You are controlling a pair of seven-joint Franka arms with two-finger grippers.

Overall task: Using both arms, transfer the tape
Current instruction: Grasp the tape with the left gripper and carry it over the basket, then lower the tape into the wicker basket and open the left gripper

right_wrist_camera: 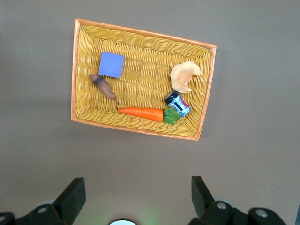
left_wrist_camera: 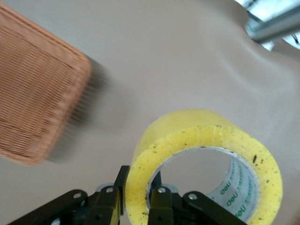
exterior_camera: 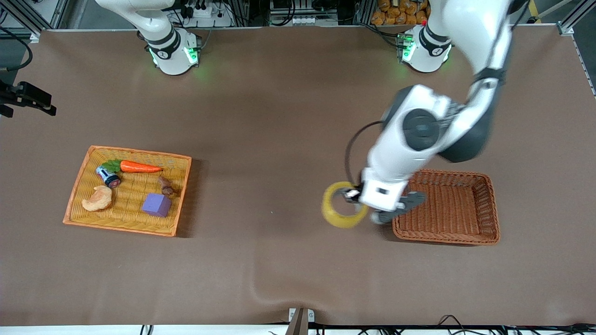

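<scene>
The tape [exterior_camera: 342, 222] is a yellow ring with a pale hollow core, held up above the brown table beside the dark wicker basket [exterior_camera: 493, 218]. My left gripper [exterior_camera: 352, 194] is shut on it, one finger inside the core and one outside on the yellow wall. The left wrist view shows the tape [left_wrist_camera: 187, 136] pinched in the left gripper [left_wrist_camera: 140, 180], with the dark wicker basket [left_wrist_camera: 37, 93] off to one side. My right gripper [right_wrist_camera: 138, 190] is open and empty, high over the table near the yellow basket [right_wrist_camera: 140, 32]. The front view shows the right gripper.
The yellow basket [exterior_camera: 139, 152] lies toward the right arm's end and holds a carrot [exterior_camera: 139, 166], a purple cube [exterior_camera: 157, 204], a pale orange pastry toy [exterior_camera: 98, 199], a small can [exterior_camera: 108, 177] and a brown piece [exterior_camera: 165, 185]. The dark wicker basket holds nothing.
</scene>
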